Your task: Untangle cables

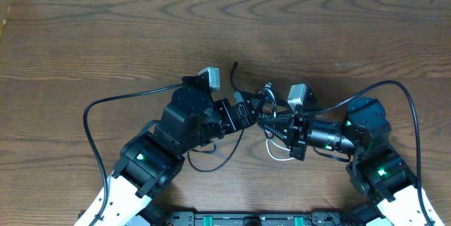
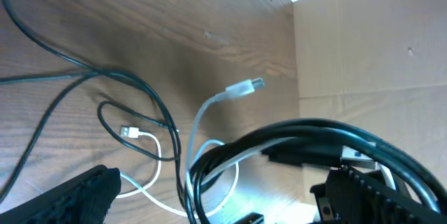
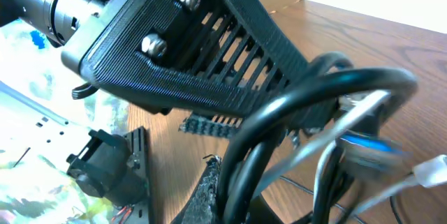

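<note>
Where my two arms meet near the middle of the wooden table (image 1: 106, 36), my left claw (image 1: 248, 113) stands with its jaws spread wide, gripping nothing. Just to its right, the two cables are bunched together. The black cable (image 2: 136, 84) is thin and glossy. It trails loose across the wood on the left, curls into a small ring, then climbs into several stacked loops lifted off the table. The white cable (image 2: 209, 105) is equally thin and a pale grey-white. Its upper plug (image 2: 244, 86), small and silver-tipped, sticks up in the air. Its flat plug (image 2: 128, 132) lies inside the black ring, and its cord threads through the black loops. Further right, my right claw (image 1: 268, 122) is fully closed, and the raised loops appear pinched at its tips, close against my left claw.
</note>
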You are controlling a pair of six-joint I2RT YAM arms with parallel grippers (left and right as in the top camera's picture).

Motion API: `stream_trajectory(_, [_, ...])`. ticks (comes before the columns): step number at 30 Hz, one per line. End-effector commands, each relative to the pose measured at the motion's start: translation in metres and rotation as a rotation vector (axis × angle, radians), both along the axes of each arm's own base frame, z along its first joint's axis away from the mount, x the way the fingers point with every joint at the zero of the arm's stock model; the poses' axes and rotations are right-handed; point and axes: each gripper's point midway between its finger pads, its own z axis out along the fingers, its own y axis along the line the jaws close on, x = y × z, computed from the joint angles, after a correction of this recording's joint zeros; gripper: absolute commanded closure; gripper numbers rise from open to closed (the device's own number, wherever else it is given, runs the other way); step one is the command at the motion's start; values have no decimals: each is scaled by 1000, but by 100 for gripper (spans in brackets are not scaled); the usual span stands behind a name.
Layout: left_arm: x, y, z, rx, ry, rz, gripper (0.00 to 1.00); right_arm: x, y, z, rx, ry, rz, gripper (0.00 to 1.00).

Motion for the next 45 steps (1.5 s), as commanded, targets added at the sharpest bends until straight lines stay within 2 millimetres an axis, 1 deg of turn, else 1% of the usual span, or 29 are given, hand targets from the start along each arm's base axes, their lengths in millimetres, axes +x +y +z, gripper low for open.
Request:
stream_trajectory(1, [5,4,4,15,-36,18,2,-4,0,3,10,0,12,99])
stream_trajectory(7, [3,6,9,4,-49,17,2,-4,0,3,10,-1,12,99])
stream_trajectory(11, [3,6,8,7,-49,20,2,-5,0,3,11,0,14,99])
stream_trajectory(15, [3,6,8,7,-48,20,1,-16,3,10,38,-16,89,99])
stream_trajectory(29, [3,5,8,5,-48,17,2,-16,4,11,40,-20,91,99])
stream_trajectory(36, [-1,-2,5,-4,-24,-16,2,-12,3,10,32,-33,70,99])
stream_trajectory(39, [-5,-8,8,-17,-33,-41,2,-7,2,8,24,-32,42,99])
stream_trajectory(42, [-8,-13,12,-26,-50,-63,2,-5,3,8,25,-35,40,99])
stream_trajectory(45, [-10,-17,12,-26,-52,-77,2,-4,3,8,26,-37,40,99])
